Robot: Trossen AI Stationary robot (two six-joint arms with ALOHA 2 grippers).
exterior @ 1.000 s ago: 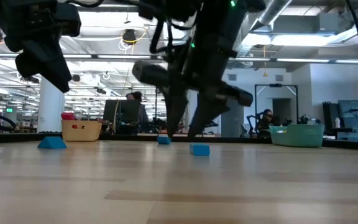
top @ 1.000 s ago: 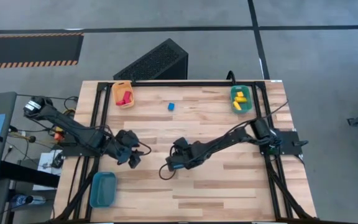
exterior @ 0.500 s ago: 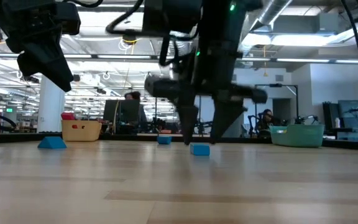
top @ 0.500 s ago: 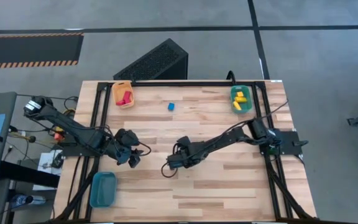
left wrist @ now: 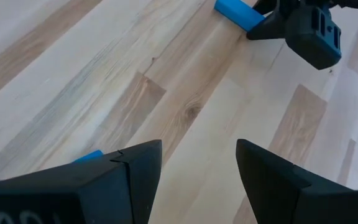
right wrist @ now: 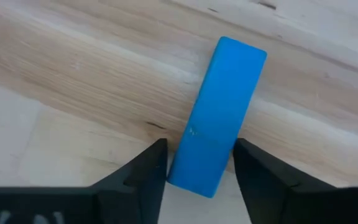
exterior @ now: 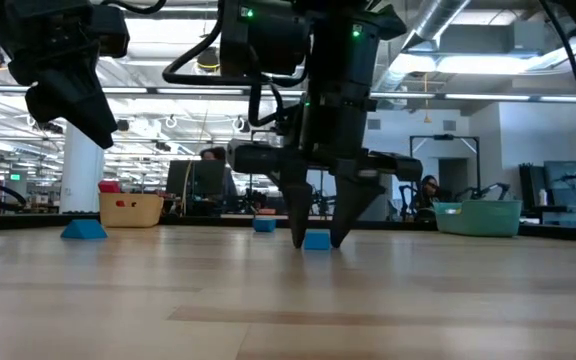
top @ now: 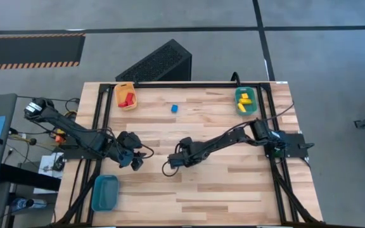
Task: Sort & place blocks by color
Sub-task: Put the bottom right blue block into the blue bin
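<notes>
A: Right gripper point(exterior: 317, 240) is down at the table point(top: 233, 183) near its middle, fingers spread narrowly, one either side of a blue bar block point(right wrist: 217, 116). The bar lies flat on the wood between the tips; whether the pads touch it cannot be told.

B: And the left gripper point(top: 136, 163)?

A: Hanging above the table's left part, near the right one. Fingers point(left wrist: 135, 174) apart, nothing between them. Its wrist camera catches a corner of another blue piece point(left wrist: 89, 156) just behind one finger.

B: Surroundings?

A: A small blue cube point(top: 174, 108) sits alone toward the far edge, well apart from both arms. Orange bin point(top: 125, 96) at the far left corner holds red blocks point(top: 128, 99). Green bin point(top: 246, 101) at the far right corner holds yellow blocks point(top: 244, 100). Blue bin point(top: 104, 192) rests at the near left edge. Nothing lies between the right gripper and the bar.

B: Surface, room?

A: Pale butcher-block planks in a black metal frame. A dark slatted box point(top: 158, 63) stands on the grey floor behind the table. The low view shows an open hall with ceiling lights, monitors, and seated people far back.
</notes>
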